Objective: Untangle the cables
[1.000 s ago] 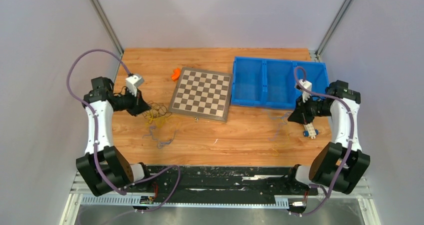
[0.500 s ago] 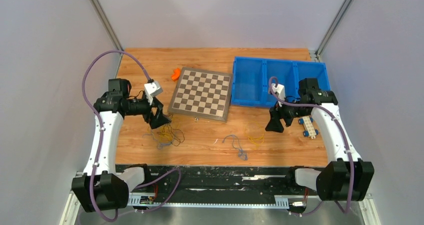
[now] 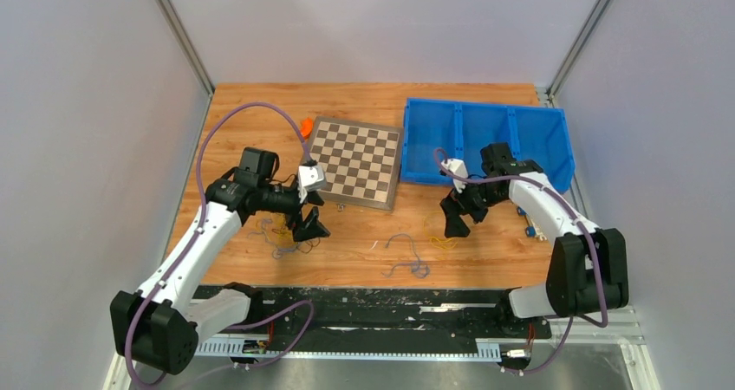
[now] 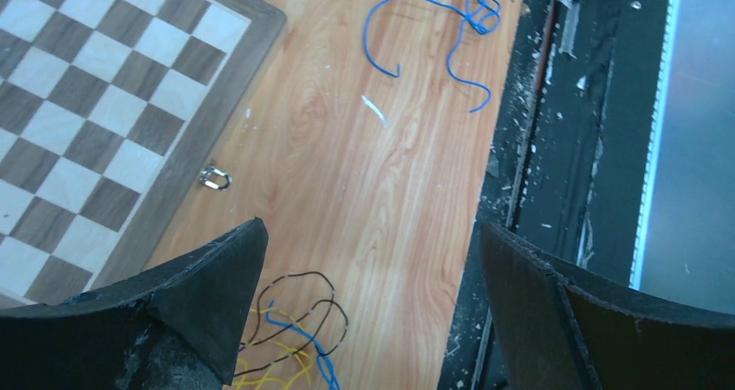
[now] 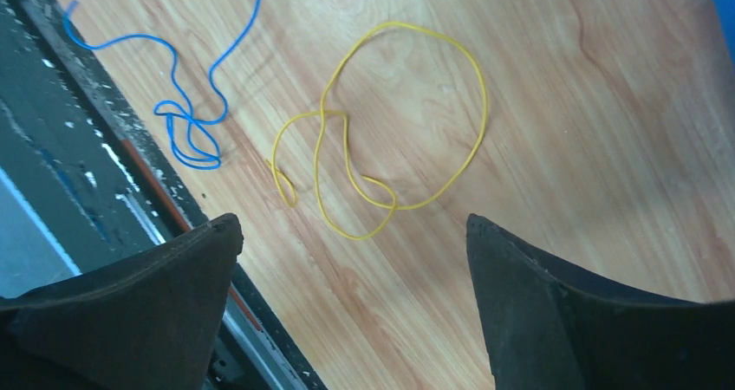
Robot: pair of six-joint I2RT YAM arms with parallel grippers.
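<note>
From above, the cables are seen in three lots. A tangle [image 3: 279, 234] of black, yellow and bluish wire lies at 7 o'clock from the chessboard [image 3: 351, 158]. A lone blue strand [image 3: 409, 255], greyish from this height, lies at 5 o'clock from the board, and a yellow strand [image 3: 442, 239] lies near it at 2 o'clock. Both single strands lie apart from the tangle, so they are judged already freed, with the tangle left to be worked. The left gripper [image 3: 314, 227] is held at the tangle's 3 o'clock edge. The right gripper [image 3: 454, 223] is held by the yellow strand, at 7 o'clock from the blue bin [image 3: 459, 143]. In the left wrist view the fingers [image 4: 217, 295] are spread wide and nothing is gripped or touched. The tangle's black loops are seen at 7 o'clock, just inside the left finger, which suggests a pick is being lined up. The blue strand is seen far off at 12 o'clock, near the table's edge. In the right wrist view that gripper is likewise fully released and empty. The yellow strand lies in an open loop on the wood at 12 o'clock between the fingers [image 5: 589, 312], and the blue strand lies at 10 o'clock, clear of it. Both grippers are above the wood, but their height above it cannot be told.
</note>
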